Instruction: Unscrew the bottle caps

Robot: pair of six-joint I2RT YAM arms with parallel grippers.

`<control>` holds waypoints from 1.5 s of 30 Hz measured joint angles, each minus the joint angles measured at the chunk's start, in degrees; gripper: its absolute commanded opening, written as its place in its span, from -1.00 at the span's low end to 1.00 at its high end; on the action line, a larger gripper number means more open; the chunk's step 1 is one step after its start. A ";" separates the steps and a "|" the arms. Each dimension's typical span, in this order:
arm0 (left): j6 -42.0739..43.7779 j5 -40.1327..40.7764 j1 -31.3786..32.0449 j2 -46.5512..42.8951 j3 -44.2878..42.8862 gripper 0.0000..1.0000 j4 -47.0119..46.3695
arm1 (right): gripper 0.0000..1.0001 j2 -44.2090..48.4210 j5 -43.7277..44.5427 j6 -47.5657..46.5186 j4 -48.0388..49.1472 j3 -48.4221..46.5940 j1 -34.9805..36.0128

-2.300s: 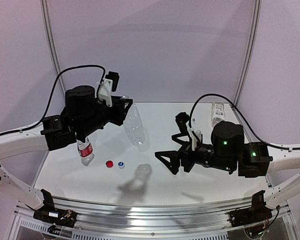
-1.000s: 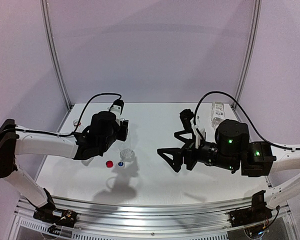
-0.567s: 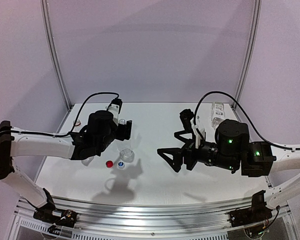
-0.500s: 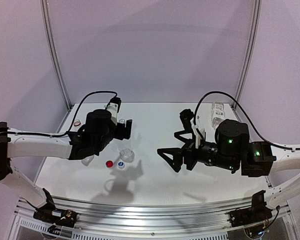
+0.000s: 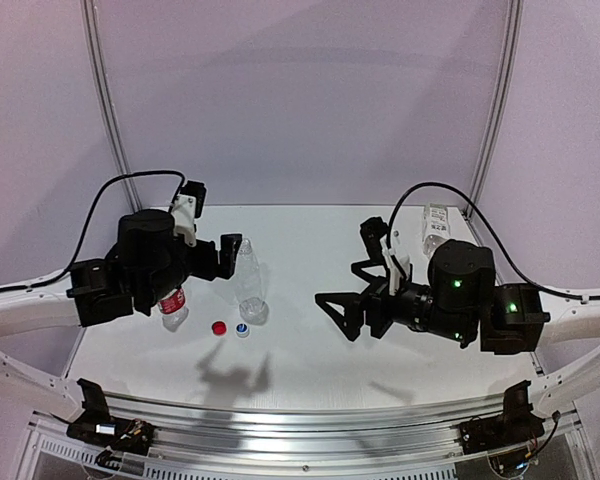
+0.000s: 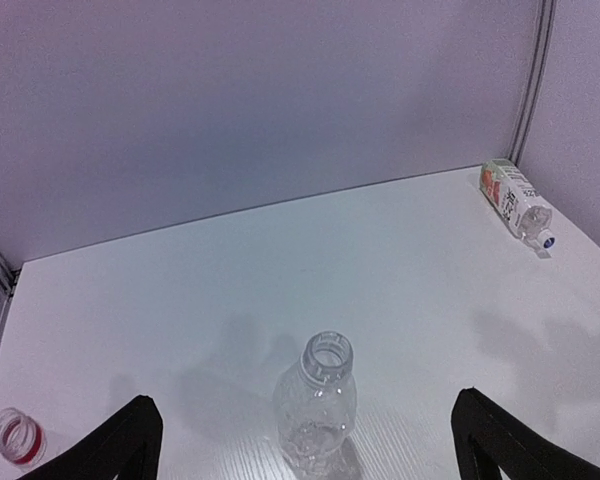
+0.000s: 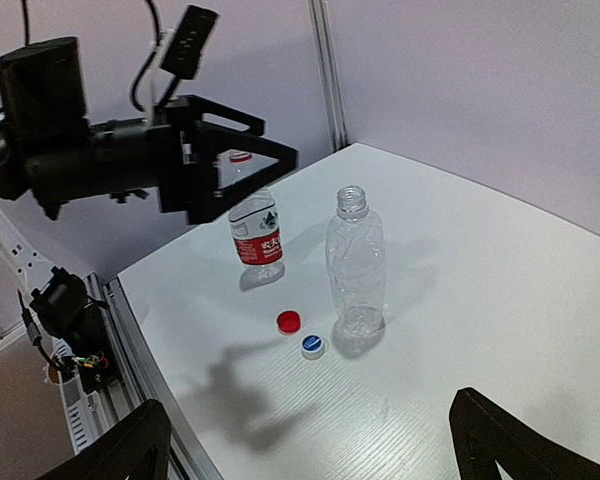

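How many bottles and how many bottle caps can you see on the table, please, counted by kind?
Bottles: 3 (red-labelled bottle, ribbed bottle, large labelled bottle)
Loose caps: 2 (red cap, white-and-blue cap)
Screwed-on caps: 1 (blue-topped cap on the large labelled bottle)
Total: 6

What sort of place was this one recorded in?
Probably a lab robot cell: a white table boxed in by plain walls, left arm and right arm mounted on an aluminium rail at its near edge.
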State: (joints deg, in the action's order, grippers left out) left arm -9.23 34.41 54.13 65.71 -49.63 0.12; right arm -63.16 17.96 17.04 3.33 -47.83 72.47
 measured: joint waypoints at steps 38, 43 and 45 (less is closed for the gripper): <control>-12.79 -2.25 5.79 -36.28 -2.21 0.97 41.55 | 0.99 -22.16 -9.75 19.08 -26.43 -19.17 -54.23; -12.17 -2.36 5.81 -37.09 -2.36 0.97 42.77 | 0.92 -35.58 -14.45 16.94 -29.97 -27.43 -60.13; -11.96 -2.38 5.81 -37.24 -2.38 0.97 42.86 | 0.91 -39.65 -15.41 15.96 -31.39 -30.18 -61.44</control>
State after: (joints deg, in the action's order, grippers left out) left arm -21.19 32.03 59.94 28.47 -52.01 42.98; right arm -102.80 2.55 32.99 -28.05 -78.02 11.03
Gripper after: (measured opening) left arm 0.988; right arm 0.963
